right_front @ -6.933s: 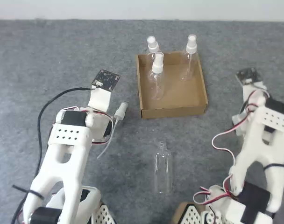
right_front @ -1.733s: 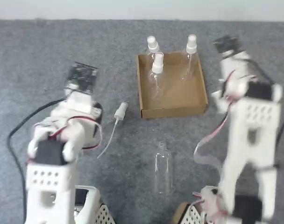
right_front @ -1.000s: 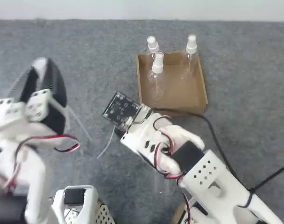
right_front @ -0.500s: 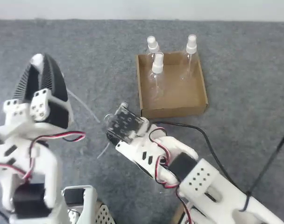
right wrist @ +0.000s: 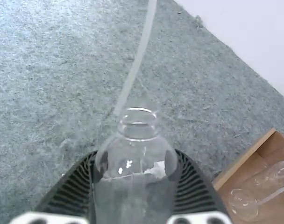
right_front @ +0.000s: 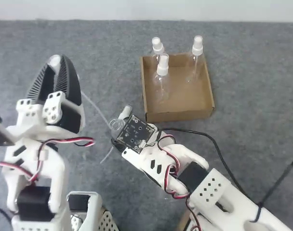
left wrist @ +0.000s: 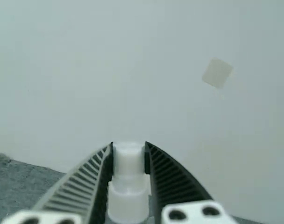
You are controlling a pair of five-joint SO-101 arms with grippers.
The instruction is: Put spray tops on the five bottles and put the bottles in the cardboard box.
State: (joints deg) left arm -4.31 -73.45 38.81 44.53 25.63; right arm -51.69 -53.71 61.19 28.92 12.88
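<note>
The left gripper [left wrist: 128, 148] is clamping a white spray top [left wrist: 128, 186], raised at the left above the grey bench [right_front: 252, 96]. The right gripper [right wrist: 135, 158] is grasping a clear bottle [right wrist: 135, 184], neck pointing far-left. The top's thin dip tube [right wrist: 137, 60] is ending right at the bottle's open mouth. Three capped bottles [right_front: 162, 72] are standing in the cardboard box [right_front: 178, 115] beyond. The flexible tube could snag on the rim and buckle, or the slick bottle could twist in the grip.
</note>
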